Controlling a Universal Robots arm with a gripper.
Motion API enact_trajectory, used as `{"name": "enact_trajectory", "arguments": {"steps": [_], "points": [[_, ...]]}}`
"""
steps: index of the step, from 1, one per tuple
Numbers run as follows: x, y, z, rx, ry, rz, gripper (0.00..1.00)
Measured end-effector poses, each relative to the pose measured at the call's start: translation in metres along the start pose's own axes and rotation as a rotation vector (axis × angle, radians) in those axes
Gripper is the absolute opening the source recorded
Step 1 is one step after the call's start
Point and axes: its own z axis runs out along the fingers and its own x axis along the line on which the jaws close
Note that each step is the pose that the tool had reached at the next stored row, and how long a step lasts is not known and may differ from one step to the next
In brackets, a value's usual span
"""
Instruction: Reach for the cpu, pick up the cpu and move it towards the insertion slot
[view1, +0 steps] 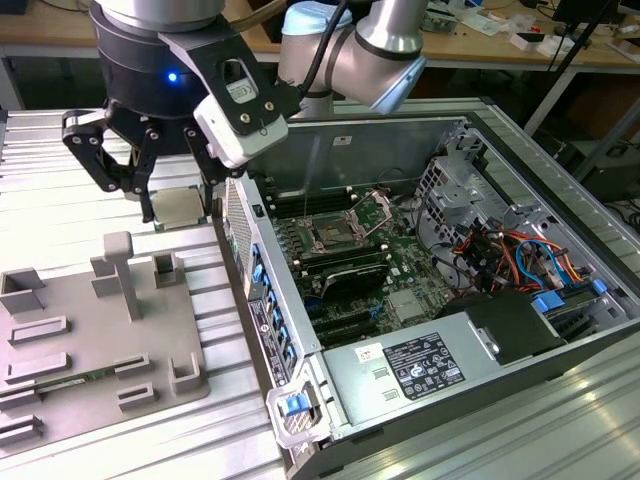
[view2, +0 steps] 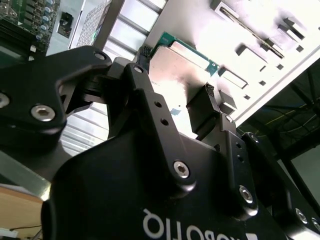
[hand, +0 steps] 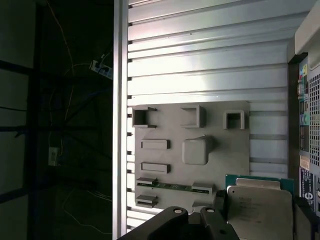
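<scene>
Gripper (view2: 175, 92): fingers clenched on opposite edges of the cpu (view2: 177, 65), which is lifted clear above the grey fixture plate (view1: 100, 340). Cpu: likely light, rigid, slick-topped and fragile beneath; edge hold suits. Beyond, in the open computer case (view1: 300, 400): the insertion slot (view1: 335, 235), well apart.

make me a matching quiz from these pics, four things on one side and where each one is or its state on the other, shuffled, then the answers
Things:
1. cpu
2. insertion slot
3. grey fixture plate
4. claw

Places or states:
A. lies on the ribbed metal table, at the exterior view's left of the computer case
B. shut on the chip, above the table beside the case
C. on the green board inside the open case, with nothing in it
D. held between black fingers, clear of the fixture

Pairs: 1-D, 2-C, 3-A, 4-B
</scene>
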Motion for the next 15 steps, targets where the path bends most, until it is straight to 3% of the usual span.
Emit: {"name": "enact_trajectory", "arguments": {"steps": [8,15], "points": [[-0.0153,0.0000,0.0003,-0.0001,-0.0010,0.000,0.55],[-0.0332,0.0030,0.0006,0.0000,-0.0010,0.001,0.55]]}}
